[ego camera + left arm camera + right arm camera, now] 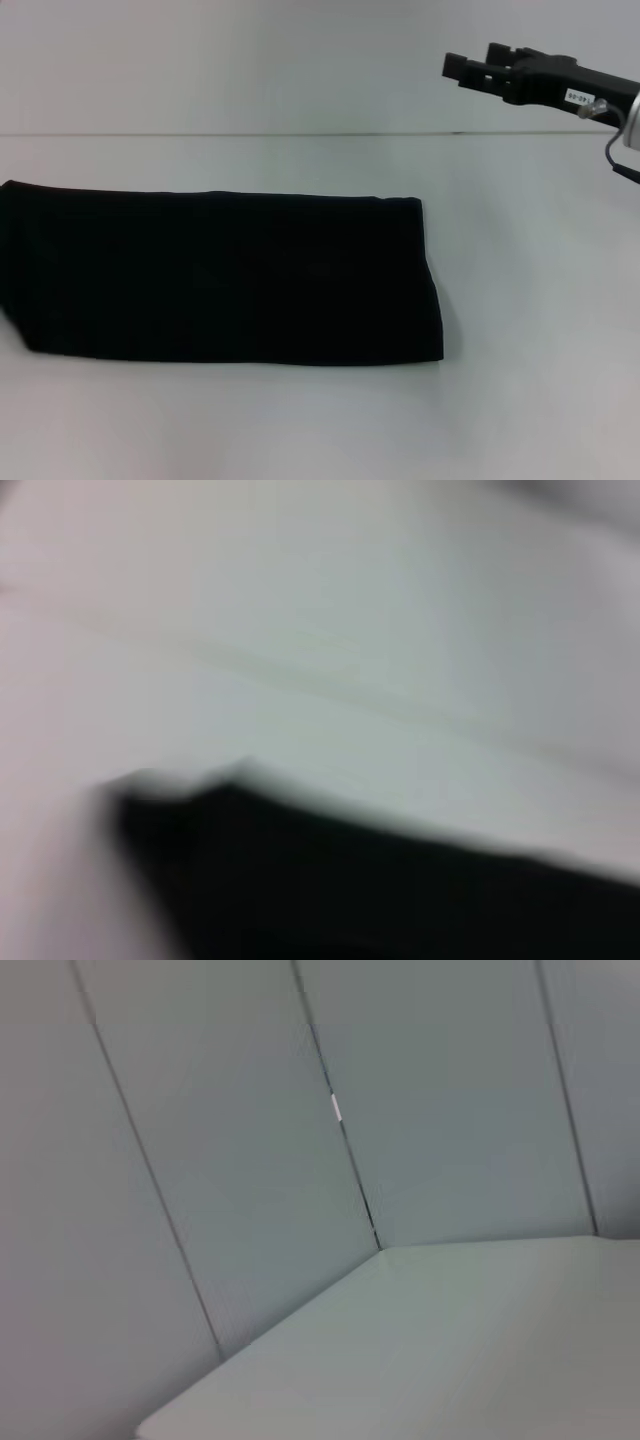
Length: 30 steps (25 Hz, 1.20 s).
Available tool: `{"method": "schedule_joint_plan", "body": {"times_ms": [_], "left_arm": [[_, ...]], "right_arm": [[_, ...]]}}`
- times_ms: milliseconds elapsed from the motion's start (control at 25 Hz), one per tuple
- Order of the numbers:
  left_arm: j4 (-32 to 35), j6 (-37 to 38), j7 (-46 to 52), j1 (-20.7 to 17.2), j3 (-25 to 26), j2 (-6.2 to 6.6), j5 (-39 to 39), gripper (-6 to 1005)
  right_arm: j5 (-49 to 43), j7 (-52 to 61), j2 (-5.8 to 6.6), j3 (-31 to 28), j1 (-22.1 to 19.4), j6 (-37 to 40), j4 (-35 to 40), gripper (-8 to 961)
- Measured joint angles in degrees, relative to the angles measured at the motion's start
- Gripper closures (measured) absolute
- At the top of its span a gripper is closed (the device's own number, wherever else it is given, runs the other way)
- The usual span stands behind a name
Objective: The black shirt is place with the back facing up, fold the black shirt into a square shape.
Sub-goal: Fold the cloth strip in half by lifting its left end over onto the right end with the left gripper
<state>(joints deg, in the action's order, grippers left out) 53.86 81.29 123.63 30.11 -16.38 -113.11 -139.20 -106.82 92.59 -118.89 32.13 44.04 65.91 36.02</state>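
Note:
The black shirt (220, 275) lies on the white table (530, 300), its left end lifted by my left gripper, as a long folded band, running from the left edge of the head view to just right of centre. No lettering shows on it. The left wrist view shows a blurred corner of the black shirt (380, 900). My right gripper (478, 65) hangs high at the upper right, well above and to the right of the shirt. Its fingers point left, are open, and hold nothing. My left gripper is not visible in any view.
Bare white table surface (320, 430) surrounds the shirt in front, behind and to the right. A pale panelled wall (250, 1140) stands behind the table's far edge (480, 1245) in the right wrist view.

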Motion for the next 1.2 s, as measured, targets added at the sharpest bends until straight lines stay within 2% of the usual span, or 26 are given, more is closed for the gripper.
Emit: {"method": "schedule_joint_plan", "body": {"times_ms": [120,200,240,280,320,360,440,520,680,800,1040,1200], "left_arm": [[-1.4,5.0,0.1,4.1,-2.4,-0.85,5.6,975],[-3.1,7.0,0.4,7.0,-4.8,-2.03,8.8,975],[-3.1,7.0,0.4,7.0,-4.8,-2.03,8.8,976],[-4.8,7.9,0.5,9.7,-7.2,-3.88,10.6,976],[-5.8,7.9,0.5,10.9,-8.4,-5.14,11.3,976],[-7.7,7.4,0.3,12.4,-10.0,-7.21,11.7,976],[-10.1,6.2,-0.4,13.3,-10.9,-9.23,11.9,976],[-16.0,3.7,-2.7,13.9,-11.4,-10.93,13.4,976],[-34.7,-1.8,-12.9,14.2,-11.2,-10.87,20.9,975],[-42.1,-4.8,-20.6,13.3,-10.9,-11.25,24.4,930],[-46.5,-3.3,-25.6,12.9,-11.1,-11.4,26.8,839],[-46.2,5.1,-25.7,13.6,-11.6,-11.11,26.5,779]], "right_arm": [[0.3,-0.5,0.29,0.0,-1.0,-0.5,-0.2,51],[0.3,-0.3,0.69,0.1,-1.9,0.0,0.0,51],[0.3,-0.1,0.95,0.1,-2.3,0.4,0.2,51],[0.3,0.0,1.23,0.1,-2.8,1.0,0.4,51],[0.3,0.1,1.64,0.0,-3.3,1.7,0.4,51],[0.4,0.2,2.05,-0.2,-3.8,2.4,0.5,50],[0.7,0.3,2.93,-0.3,-4.7,3.6,0.5,50],[0.9,0.3,3.56,-0.4,-5.6,4.0,0.5,50],[0.9,0.3,4.53,-0.4,-6.6,4.6,0.4,50],[0.8,0.2,4.77,0.0,-6.7,4.6,0.4,50],[-0.8,1.4,5.12,1.3,-6.4,4.6,-0.1,50],[-6.0,10.1,6.0,3.6,-5.1,5.7,-0.1,49]]}}
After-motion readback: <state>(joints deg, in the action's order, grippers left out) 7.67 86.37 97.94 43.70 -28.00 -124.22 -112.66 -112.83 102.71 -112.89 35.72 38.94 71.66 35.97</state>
